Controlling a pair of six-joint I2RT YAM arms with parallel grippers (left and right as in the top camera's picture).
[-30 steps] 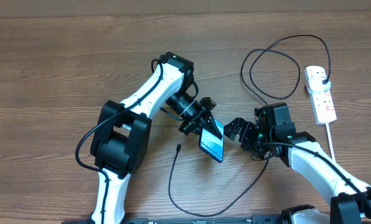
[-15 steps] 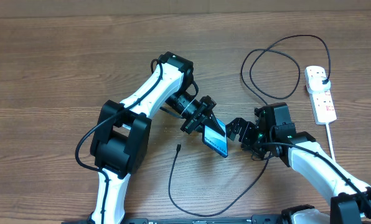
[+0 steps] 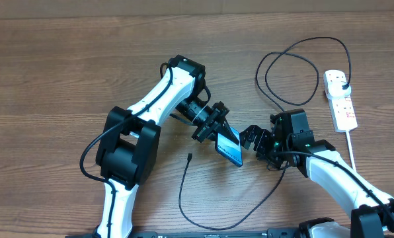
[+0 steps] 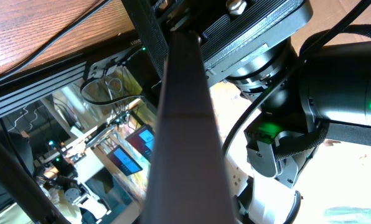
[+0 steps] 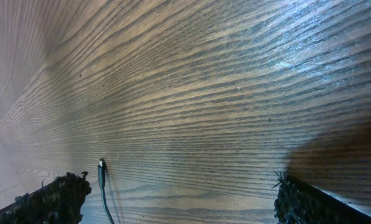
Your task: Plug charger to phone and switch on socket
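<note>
Left gripper (image 3: 217, 134) clamps the tilted, blue-screened phone (image 3: 229, 151) above the wooden table (image 3: 65, 79), its white lettering too small to read; right gripper (image 3: 248, 140) hangs wide open just beside it, the black charger (image 3: 182, 188) tip lying nearby

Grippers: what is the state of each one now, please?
Left gripper: closed, holding the phone.
Right gripper: open, holding nothing.

Overhead straight down on table (image 3: 51, 66); wrist views close-up, right sharing the charger (image 5: 103, 186) tip.
</note>
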